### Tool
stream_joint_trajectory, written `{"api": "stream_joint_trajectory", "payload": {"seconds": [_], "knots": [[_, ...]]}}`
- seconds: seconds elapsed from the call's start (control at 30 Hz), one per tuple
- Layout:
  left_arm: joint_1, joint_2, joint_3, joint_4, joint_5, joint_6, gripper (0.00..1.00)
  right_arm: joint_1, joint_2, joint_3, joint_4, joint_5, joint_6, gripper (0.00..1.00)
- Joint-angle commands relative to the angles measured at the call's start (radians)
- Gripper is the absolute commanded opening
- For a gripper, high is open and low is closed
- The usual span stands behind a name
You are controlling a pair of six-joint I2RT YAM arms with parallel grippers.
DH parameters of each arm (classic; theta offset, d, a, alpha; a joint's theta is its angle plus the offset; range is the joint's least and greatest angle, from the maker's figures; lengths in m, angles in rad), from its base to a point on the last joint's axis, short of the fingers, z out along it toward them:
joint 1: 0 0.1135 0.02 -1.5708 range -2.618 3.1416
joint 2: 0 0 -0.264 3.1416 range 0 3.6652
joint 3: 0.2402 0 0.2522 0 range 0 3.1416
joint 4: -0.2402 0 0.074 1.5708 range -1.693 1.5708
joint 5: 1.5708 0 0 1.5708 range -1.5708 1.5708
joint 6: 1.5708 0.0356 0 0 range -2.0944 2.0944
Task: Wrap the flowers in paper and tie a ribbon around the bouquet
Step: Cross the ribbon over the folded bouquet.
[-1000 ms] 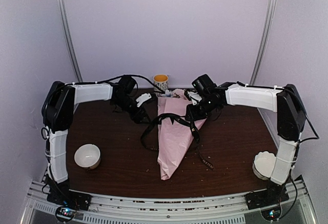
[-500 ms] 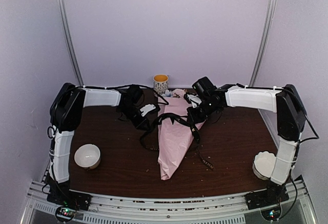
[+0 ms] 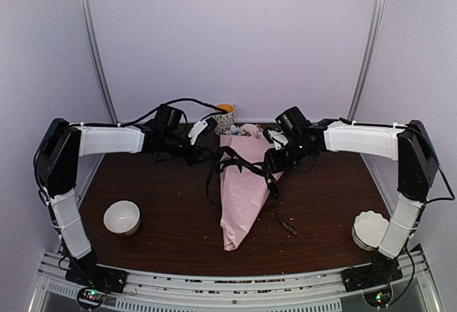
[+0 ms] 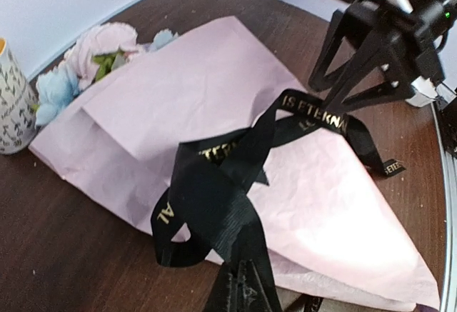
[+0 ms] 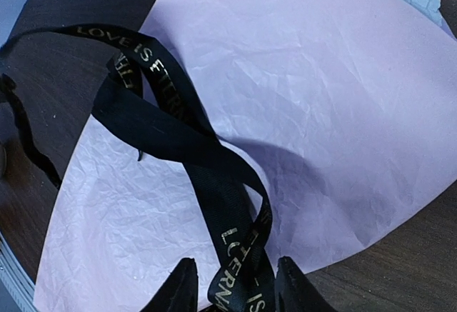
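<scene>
beside the bouquet (image 4: 214, 91), left pincer (image 4: 241, 295) clamps ribbon (image 4: 214, 192).

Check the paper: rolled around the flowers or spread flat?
Rolled into a cone: the paper tapers to a near point, and the flowers poke out of its wide far end.

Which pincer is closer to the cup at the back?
Left. The left pincer sits just in front of the cup, slightly to its left, holding the ribbon. The right pincer is farther off, across the bouquet on the cup's right.
</scene>
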Motion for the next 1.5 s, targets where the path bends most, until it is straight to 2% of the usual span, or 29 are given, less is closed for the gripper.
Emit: {"api": "stream_joint_trajectory", "payload": {"seconds": [0.0, 0.17, 0.2, 0.33, 0.37, 0.5, 0.87, 0.97, 1.2, 1.3, 1.4, 1.47], "knots": [[-0.047, -0.009, -0.017, 0.129, 0.089, -0.001, 0.00, -0.002, 0.035, -0.015, 0.027, -0.014, 0.007, 0.35], [-0.105, -0.005, 0.021, 0.067, 0.080, 0.062, 0.00, -0.002, 0.037, -0.016, 0.039, -0.047, 0.003, 0.35], [-0.119, -0.005, 0.030, 0.044, 0.068, 0.081, 0.00, -0.002, 0.040, -0.011, 0.033, -0.040, 0.001, 0.33], [-0.140, -0.003, 0.045, 0.003, 0.044, 0.113, 0.00, -0.003, 0.052, 0.011, 0.002, 0.026, 0.005, 0.07], [-0.141, -0.002, 0.044, 0.004, 0.037, 0.110, 0.00, -0.004, 0.052, 0.014, -0.004, 0.057, 0.013, 0.04], [-0.143, 0.002, 0.046, 0.002, 0.026, 0.104, 0.00, -0.013, 0.041, 0.022, 0.006, 0.129, 0.048, 0.01], [-0.197, 0.046, 0.102, -0.098, -0.020, 0.166, 0.00, -0.016, 0.092, 0.080, 0.021, 0.082, 0.056, 0.00], [-0.211, 0.049, 0.122, -0.132, -0.023, 0.195, 0.09, -0.016, 0.104, 0.081, 0.027, 0.044, 0.054, 0.01], [-0.224, 0.060, 0.208, -0.309, -0.083, 0.322, 0.52, -0.020, 0.112, 0.111, 0.008, 0.087, 0.057, 0.03], [-0.221, 0.042, 0.224, -0.365, -0.122, 0.377, 0.63, -0.020, 0.120, 0.121, -0.011, 0.096, 0.048, 0.04], [-0.213, 0.033, 0.232, -0.329, -0.236, 0.390, 0.72, -0.020, 0.121, 0.120, -0.014, 0.095, 0.045, 0.04], [-0.195, 0.055, 0.249, -0.288, -0.312, 0.389, 0.83, -0.020, 0.119, 0.119, -0.012, 0.091, 0.045, 0.04]]}}
